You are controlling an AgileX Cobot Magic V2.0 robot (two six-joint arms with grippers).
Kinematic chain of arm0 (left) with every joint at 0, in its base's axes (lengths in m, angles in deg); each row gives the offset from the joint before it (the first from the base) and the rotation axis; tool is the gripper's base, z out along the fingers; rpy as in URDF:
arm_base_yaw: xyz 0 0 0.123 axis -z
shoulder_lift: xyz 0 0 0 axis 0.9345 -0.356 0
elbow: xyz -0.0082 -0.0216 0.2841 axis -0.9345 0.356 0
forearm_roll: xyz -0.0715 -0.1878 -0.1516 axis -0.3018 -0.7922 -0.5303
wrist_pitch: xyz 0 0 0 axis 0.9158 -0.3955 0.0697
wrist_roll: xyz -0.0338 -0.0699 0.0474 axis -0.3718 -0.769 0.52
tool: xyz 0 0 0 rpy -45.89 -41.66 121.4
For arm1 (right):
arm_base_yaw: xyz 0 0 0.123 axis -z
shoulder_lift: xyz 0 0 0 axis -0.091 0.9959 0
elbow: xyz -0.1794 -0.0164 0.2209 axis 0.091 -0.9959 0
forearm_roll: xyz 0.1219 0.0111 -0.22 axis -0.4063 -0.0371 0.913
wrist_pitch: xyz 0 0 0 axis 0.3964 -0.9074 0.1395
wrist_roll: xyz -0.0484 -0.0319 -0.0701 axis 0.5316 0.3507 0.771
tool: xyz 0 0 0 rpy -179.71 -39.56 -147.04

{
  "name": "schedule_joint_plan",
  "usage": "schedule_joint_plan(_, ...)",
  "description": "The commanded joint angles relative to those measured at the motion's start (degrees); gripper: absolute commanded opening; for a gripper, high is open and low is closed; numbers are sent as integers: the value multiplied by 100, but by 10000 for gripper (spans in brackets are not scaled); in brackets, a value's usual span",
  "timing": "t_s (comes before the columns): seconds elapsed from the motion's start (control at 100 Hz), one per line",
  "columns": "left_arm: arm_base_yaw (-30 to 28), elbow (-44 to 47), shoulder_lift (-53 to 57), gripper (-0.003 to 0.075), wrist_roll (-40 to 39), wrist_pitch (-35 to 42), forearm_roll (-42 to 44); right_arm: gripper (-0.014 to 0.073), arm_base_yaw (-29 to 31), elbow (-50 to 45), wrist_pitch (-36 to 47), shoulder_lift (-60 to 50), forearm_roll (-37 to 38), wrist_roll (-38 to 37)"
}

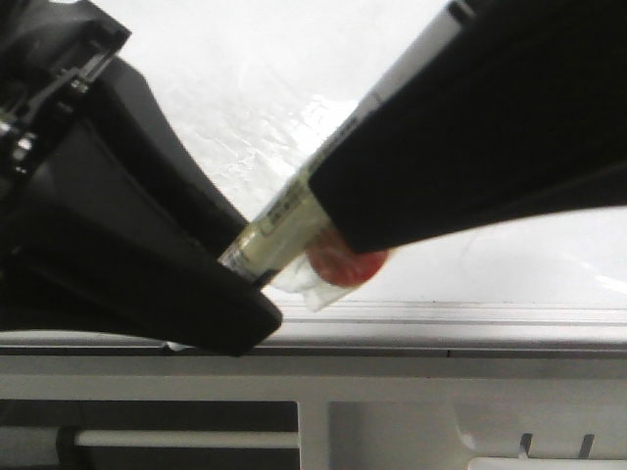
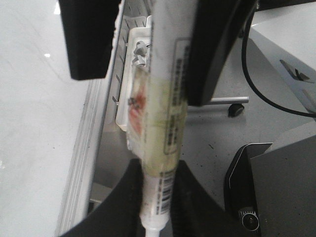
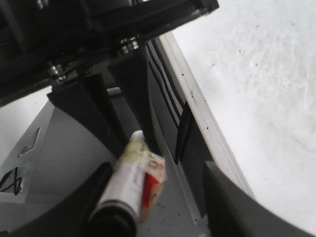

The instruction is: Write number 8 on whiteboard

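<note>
Your left tool was clamped on a white marker wrapped in yellowed tape. Your right tool's fingers stood apart around that marker's end. The whiteboard lay at twelve o'clock; no number 8 showed.

White marker wrapped in yellowed tape, red-and-white scrap beside it, black cable, grey floor

Glossy white whiteboard, white marker with yellowed tape, red patch, black barcode
</note>
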Motion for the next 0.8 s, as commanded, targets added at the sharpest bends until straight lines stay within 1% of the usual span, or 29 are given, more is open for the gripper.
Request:
schedule_joint_plan(0.0,46,-189,114,-20,8,148,-162,346,-1,306,333,112,-216,70)
schedule_joint_plan(0.15,46,-189,114,-20,8,148,-170,341,-4,352,189,325,-314,70)
schedule_joint_plan(0.19,46,-189,114,-20,8,148,-182,320,-4,352,149,375,-370,70)
schedule_joint_plan(0.24,46,-189,114,-20,8,148,-209,260,-4,352,83,413,-427,70)
schedule_joint_plan(0.29,46,-189,114,-20,8,148,-269,169,-4,352,55,423,-478,70)
schedule_joint_plan(0.34,46,-189,114,-20,8,148,-325,48,-4,352,16,423,-476,70)
schedule_joint_plan(0.4,46,-189,114,-20,8,148,-341,-72,-4,352,13,423,-476,70)
schedule_joint_plan(0.5,46,-189,114,-12,-3,234,-521,-62,-4,352,-35,423,-491,70)
schedule_joint_plan(0.57,46,-189,152,55,-35,386,-587,-62,-4,352,-36,394,-478,70)
schedule_joint_plan(0.64,46,-189,277,187,-245,523,-625,-62,-4,352,-48,275,-416,70)
schedule_joint_plan(0.7,46,-189,471,335,-572,619,-625,-62,-4,366,-141,76,-73,70)
schedule_joint_plan(0.76,34,-189,744,414,-835,668,-601,-62,49,459,-354,-129,317,37)
schedule_joint_plan(0.79,9,-177,884,432,-951,668,-584,-62,84,525,-452,-225,534,-45)
